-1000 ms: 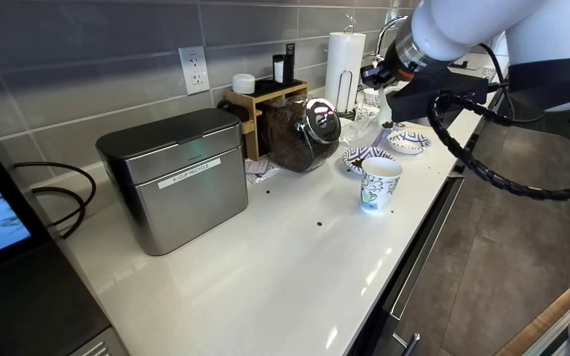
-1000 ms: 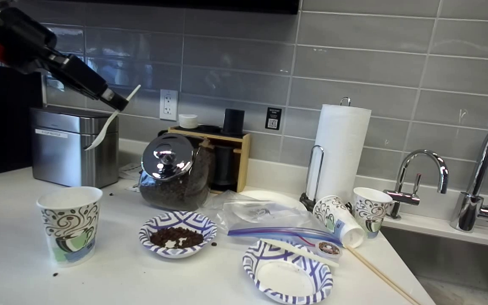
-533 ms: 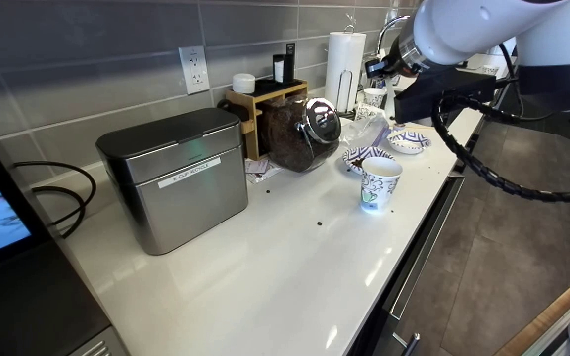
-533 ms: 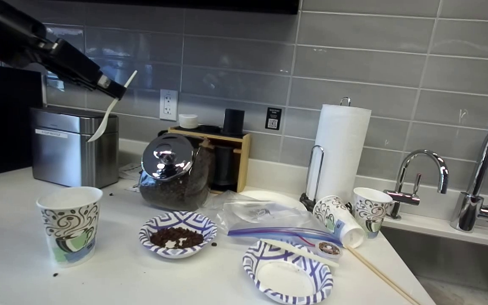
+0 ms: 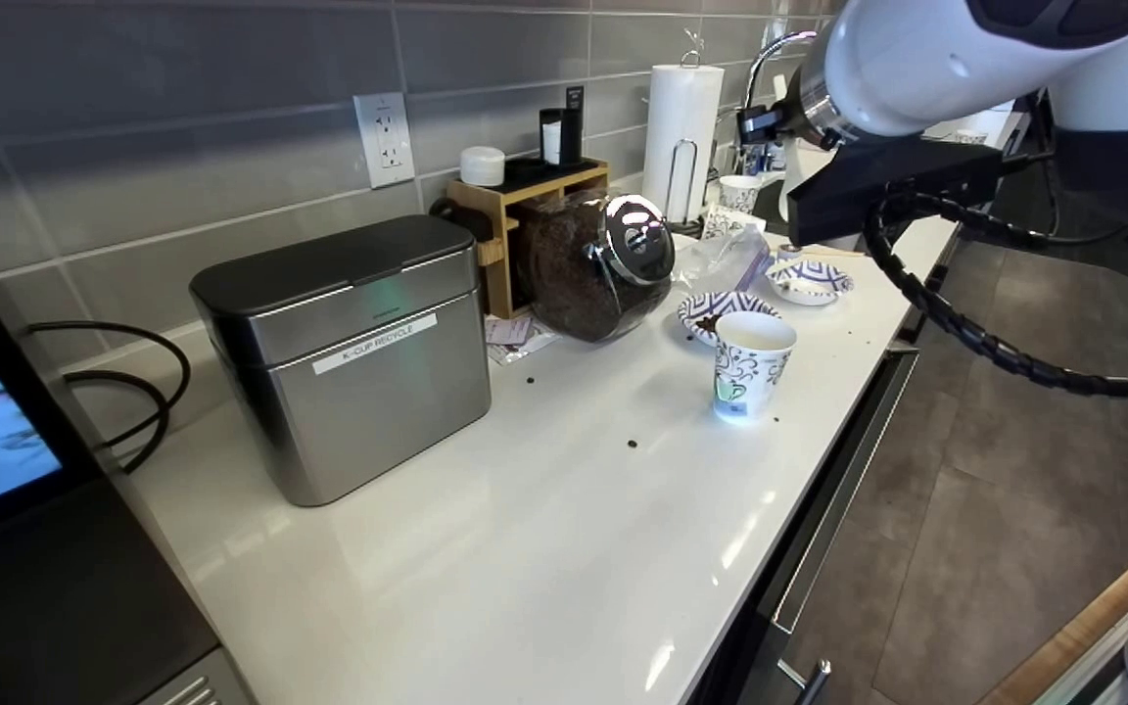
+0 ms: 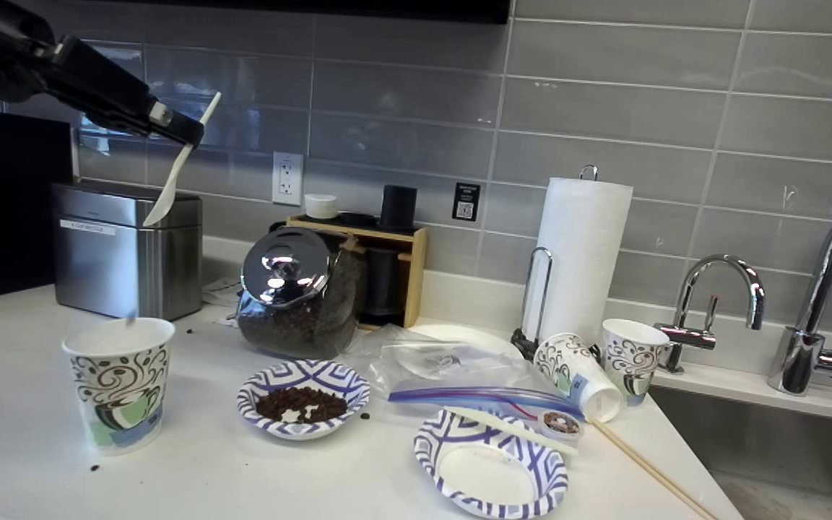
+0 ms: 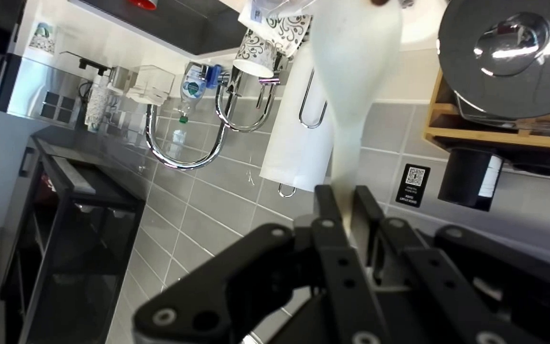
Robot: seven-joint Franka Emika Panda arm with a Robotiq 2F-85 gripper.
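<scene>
White counter (image 5: 486,558) bearing a steel bin (image 5: 378,401) and, near it, a lidded glass jar (image 6: 297,321). The black gripper (image 6: 191,131), above the counter, has its jaws almost together on a thin handle (image 7: 345,167). On the counter stand a patterned bowl (image 6: 304,374) and, near it, an upright paper cup (image 6: 120,393). The white spoon (image 7: 354,57), gripped by that handle, tilts in mid-air, broad end downward, higher than the cup's rim and apart from it. Dark beans (image 6: 300,399) lie in the bowl, with others loose on the counter.
</scene>
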